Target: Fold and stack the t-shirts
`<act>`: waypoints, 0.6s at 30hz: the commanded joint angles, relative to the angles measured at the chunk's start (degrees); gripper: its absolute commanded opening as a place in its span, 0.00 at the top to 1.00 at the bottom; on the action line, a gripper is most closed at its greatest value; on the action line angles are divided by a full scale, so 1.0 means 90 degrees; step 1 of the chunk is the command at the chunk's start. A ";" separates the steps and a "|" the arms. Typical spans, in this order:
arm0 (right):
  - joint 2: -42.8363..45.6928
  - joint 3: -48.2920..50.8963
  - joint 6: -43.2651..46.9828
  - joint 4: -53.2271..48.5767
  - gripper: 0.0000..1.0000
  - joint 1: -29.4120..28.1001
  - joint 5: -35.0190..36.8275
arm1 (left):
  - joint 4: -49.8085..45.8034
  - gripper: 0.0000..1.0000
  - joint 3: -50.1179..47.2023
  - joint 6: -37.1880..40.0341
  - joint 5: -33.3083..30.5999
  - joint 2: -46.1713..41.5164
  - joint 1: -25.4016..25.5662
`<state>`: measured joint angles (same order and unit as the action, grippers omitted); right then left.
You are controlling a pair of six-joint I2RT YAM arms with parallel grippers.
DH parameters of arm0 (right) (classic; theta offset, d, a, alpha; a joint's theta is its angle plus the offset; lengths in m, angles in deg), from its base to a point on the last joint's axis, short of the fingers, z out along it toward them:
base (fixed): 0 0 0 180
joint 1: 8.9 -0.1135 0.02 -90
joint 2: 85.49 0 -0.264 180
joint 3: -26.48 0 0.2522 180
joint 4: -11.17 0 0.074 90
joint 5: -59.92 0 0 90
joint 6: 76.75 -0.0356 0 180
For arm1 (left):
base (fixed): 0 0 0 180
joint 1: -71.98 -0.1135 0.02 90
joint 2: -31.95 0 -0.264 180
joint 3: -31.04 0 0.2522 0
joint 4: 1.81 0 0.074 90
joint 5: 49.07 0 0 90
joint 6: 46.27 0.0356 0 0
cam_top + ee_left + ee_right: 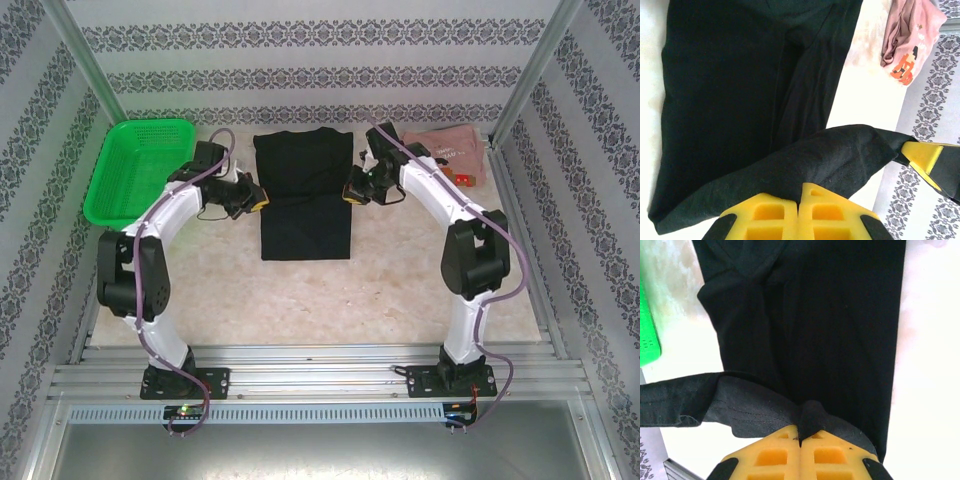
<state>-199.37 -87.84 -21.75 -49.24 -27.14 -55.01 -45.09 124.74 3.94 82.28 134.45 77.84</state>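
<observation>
Two arms are leaning over the pale stone-patterned table (400, 290), and between them the large plain black cloth t-shirt (305, 215) is partly lifted off it. The left gripper (799, 196) is standing at one side edge of this shirt. Its yellow fingers (765, 215) are pressing together on a fold of the black cloth, and the fold is bulging out just in front of the fingertips. From there a band of the same cloth is running across to the right gripper (800, 436), and one yellow finger of that gripper is showing at the far end of the band in the left wrist view. The right gripper is clamping too, at the opposite side edge of the shirt, where a small ridge of black cloth is sticking up between its closed fingers. The rest of the shirt is spreading out beyond both grippers on the table, with some soft creases.

The pale pink cloth t-shirt with the brown-and-orange pixel print (448, 150) is lying crumpled on the outer side of the right gripper, well apart from it, and it is not touching the black shirt. The green plastic mesh basket (140, 170) is resting on the outer side of the left gripper, apart from the black shirt.
</observation>
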 commanded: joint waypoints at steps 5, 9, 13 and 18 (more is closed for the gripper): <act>-0.0800 -0.0810 0.0242 -0.0320 1.00 0.0141 0.0016 | -0.0230 1.00 0.0730 0.0405 -0.0073 0.0807 -0.0115; -0.1225 -0.1140 0.0233 -0.0296 1.00 0.0161 0.0013 | -0.0251 1.00 0.1109 0.0465 -0.0101 0.1348 -0.0132; -0.1664 -0.1532 0.0180 -0.0314 1.00 0.0214 0.0009 | -0.0285 1.00 0.1518 0.0506 -0.0121 0.1827 -0.0173; -0.2213 -0.2161 0.0016 -0.0280 0.91 0.0324 -0.0151 | -0.0488 0.85 0.2250 0.0547 -0.0038 0.2418 -0.0194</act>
<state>-217.08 -103.38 -21.03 -51.21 -25.46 -55.12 -47.25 140.87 7.13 81.82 154.47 77.01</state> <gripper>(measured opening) 0.067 0.093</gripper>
